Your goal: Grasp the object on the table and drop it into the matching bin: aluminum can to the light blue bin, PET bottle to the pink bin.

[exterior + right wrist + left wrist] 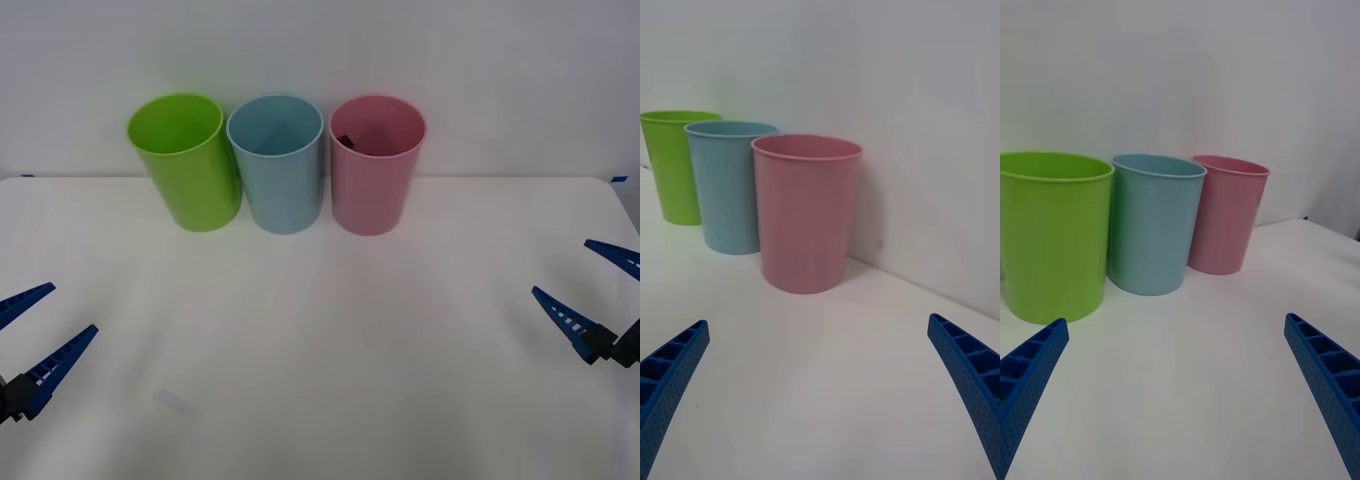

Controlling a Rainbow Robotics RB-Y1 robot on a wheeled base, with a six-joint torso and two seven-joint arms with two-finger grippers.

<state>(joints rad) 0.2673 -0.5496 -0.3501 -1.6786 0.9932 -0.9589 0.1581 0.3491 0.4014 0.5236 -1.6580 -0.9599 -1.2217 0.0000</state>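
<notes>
A dark shape, probably the PET bottle (345, 141), lies inside the pink bin (375, 190), which stands just right of the light blue bin (283, 185). Left gripper (30, 345) and right gripper (588, 283), both spread wide and empty, hover well to either side of the pink bin, over the table (320, 380)

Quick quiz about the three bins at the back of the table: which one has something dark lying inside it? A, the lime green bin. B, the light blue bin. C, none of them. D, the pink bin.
D: in the front view a small dark object shows just inside the pink bin, against its inner wall.
</notes>
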